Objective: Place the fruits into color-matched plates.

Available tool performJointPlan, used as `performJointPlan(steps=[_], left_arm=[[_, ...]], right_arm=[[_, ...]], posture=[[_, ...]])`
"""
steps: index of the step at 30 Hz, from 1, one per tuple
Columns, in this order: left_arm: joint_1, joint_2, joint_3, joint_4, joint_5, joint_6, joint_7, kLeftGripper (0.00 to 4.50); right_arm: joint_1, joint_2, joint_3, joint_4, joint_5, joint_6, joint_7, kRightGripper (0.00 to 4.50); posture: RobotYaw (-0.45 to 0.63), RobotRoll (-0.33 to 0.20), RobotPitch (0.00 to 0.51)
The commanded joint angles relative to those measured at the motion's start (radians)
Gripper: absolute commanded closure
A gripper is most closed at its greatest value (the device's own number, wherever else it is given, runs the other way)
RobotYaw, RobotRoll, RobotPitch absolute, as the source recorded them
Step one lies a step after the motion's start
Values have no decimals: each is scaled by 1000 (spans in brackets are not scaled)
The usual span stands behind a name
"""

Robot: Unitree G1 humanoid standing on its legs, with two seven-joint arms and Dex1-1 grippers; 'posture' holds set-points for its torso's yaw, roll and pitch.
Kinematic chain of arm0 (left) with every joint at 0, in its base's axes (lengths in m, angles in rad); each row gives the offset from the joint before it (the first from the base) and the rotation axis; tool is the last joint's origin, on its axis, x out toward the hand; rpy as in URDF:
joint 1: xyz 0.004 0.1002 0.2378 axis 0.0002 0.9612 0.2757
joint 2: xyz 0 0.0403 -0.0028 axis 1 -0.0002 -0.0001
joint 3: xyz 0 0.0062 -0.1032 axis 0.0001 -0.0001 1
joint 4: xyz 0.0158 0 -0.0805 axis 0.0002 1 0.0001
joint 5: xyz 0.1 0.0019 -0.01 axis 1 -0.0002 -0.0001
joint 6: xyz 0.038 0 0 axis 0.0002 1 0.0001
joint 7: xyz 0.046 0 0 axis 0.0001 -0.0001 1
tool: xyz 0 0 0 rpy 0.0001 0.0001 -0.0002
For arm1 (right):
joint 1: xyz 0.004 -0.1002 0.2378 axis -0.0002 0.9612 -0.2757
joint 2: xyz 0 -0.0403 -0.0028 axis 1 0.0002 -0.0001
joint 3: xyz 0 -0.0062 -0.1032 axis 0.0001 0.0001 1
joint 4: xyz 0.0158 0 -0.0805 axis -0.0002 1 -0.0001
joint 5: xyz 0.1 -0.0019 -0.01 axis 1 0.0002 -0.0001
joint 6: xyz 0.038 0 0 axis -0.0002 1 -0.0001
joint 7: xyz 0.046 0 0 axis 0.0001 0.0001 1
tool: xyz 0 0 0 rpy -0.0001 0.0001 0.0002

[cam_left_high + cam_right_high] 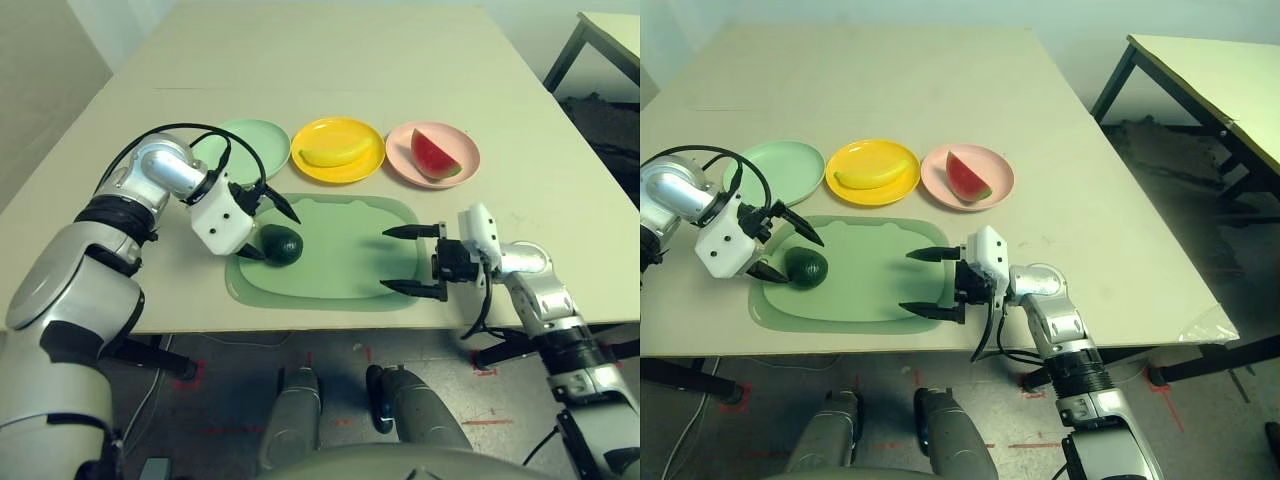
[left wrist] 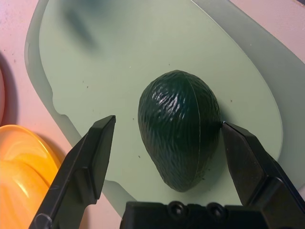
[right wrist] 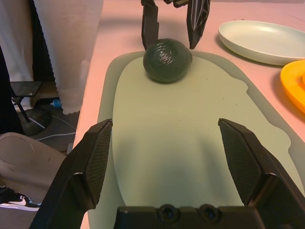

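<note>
left wrist view: nearest lies the avocado [image 2: 180, 131], dark green and egg-shaped, resting on the green mat [image 2: 114, 95] between the wide-spread fingers of the left gripper [image 1: 271, 230]. one fingertip sits against or just beside its skin; the other stands well apart, so nothing is gripped. its skin looks ridged and a little glossy, perhaps a hard moulded shell, likely light and stiff, not fragile, but apt to roll if one finger pushes first. i would centre the gripper over it, then close across the fat middle, a little below its crown; the narrow end tapers and would probably squirt out of a pinch.

across the mat, the right gripper [image 1: 384, 259] also holds its fingers wide with nothing between them, over the mat's other end. it seems best left there, out of the way.

farther off, past the mat, stand three plates in a row. the mint green plate [image 1: 262, 131], on the left, is bare and looks to be the avocado's match; its shallow rim should stop a slow roll if the fruit is let go low. the yellow plate [image 1: 340, 124] bears the banana [image 1: 336, 153], and the pink plate [image 1: 402, 166] bears the watermelon wedge [image 1: 434, 156], so the avocado appears to be the one piece left to place.
</note>
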Motion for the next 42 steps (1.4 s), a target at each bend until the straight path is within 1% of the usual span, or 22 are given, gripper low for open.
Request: performJointPlan(steps=[1,9,15,26,28,30,34,36,39,41,42], left_arm=[[24,-3,-13,-7,10,-8,-11,0],[67,11,-15,-106,-85,123,-11,0],[68,21,-20,-121,-86,138,-11,0],[67,34,-41,-103,-64,117,-11,0],[68,39,-51,-106,-68,126,-11,260],[71,46,-61,-115,-78,138,-11,694],[74,59,-79,-131,-90,149,-11,2066],[74,65,-88,-135,-93,147,-11,2636],[75,70,-96,-140,-100,147,-11,3660],[76,73,-102,-144,-104,147,-11,4278],[76,74,-104,-145,-105,147,-11,4452]], right_arm=[[0,-9,-7,11,-1,-10,-1,31],[14,-7,2,-6,1,-3,-5,31],[9,-13,1,3,-2,-6,0,31],[1,-13,-2,3,-1,-3,-6,31],[0,-12,-2,2,-1,-2,-6,0],[0,-12,-1,1,-1,-1,-8,0],[2,-12,0,-4,0,1,-9,0],[5,-13,0,-7,1,2,-9,0],[7,-14,-1,-8,2,3,-10,0],[8,-13,-1,-8,3,3,-10,0],[8,-13,-1,-8,3,3,-10,0]], posture=[[-84,0,134],[-81,0,134],[-81,0,135],[-81,0,131],[-81,0,132],[-81,0,132],[-82,0,134],[-83,0,134],[-82,0,134],[-82,0,133],[-81,0,132]])
